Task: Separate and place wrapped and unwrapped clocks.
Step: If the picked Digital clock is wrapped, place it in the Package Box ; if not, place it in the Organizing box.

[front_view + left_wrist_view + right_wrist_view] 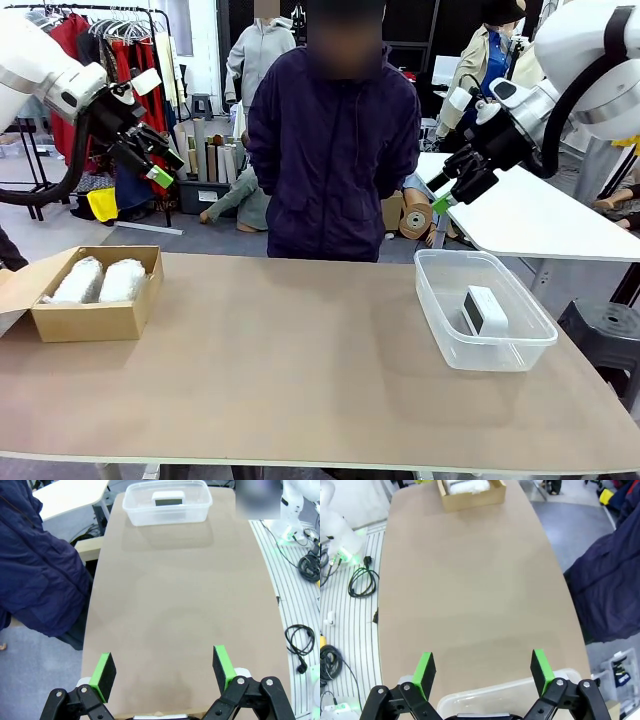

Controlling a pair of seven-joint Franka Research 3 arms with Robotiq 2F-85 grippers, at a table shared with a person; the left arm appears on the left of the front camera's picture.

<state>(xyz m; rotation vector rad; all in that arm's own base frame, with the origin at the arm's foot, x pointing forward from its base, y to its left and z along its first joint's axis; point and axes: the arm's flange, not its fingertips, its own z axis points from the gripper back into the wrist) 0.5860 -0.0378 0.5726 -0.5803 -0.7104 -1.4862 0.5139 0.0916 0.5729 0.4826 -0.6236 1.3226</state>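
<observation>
Two wrapped clocks, lumpy white bubble-wrap bundles (100,281), lie side by side in an open cardboard box (95,318) at the table's left; the box (470,495) also appears far off in the right wrist view. The unwrapped clock (486,310), white with a dark display, lies in a clear plastic tub (500,345) at the right; the left wrist view has the clock (168,499) and tub (167,515) at its top. My left gripper (160,165) hangs open high above the left side, holding nothing. My right gripper (440,195) hangs open high above the tub, also holding nothing.
A person in a dark blue jacket (333,150) stands at the table's far edge, hands out of sight. The brown tabletop (290,370) stretches bare between box and tub. A white table (530,220) stands behind at the right, and cables (362,582) lie on the floor.
</observation>
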